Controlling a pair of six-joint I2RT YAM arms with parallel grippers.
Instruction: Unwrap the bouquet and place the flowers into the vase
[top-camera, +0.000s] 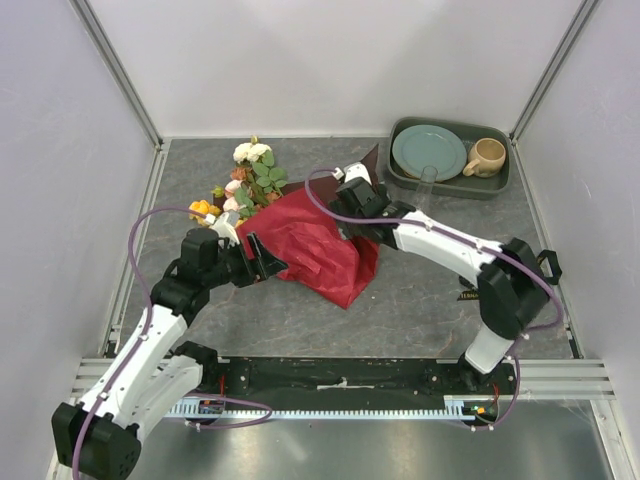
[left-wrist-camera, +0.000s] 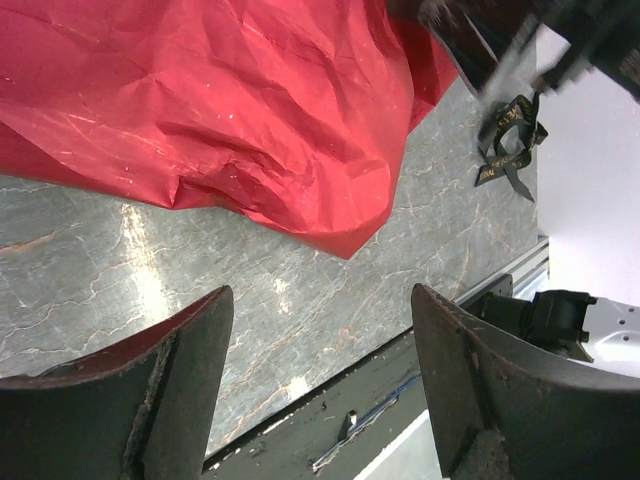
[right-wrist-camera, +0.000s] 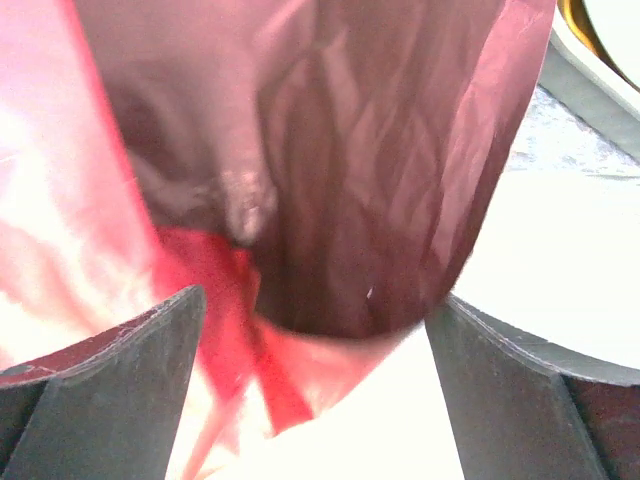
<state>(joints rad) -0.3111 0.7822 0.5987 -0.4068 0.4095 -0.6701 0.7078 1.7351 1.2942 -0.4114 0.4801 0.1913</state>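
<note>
In the middle of the table (top-camera: 420, 300) the flowers (top-camera: 252, 178) lie half inside loose red paper (top-camera: 320, 250), heads toward the far left. My left gripper (left-wrist-camera: 320, 300) and right gripper (right-wrist-camera: 315, 300) both gape empty. The paper seems thin and slippery; I'd pinch a free edge.

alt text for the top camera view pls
Flowers lie on a grey table, half under crumpled red wrapping paper; the left gripper and right gripper sit open at its sides. A green tray at back right holds a plate and mug.
</note>
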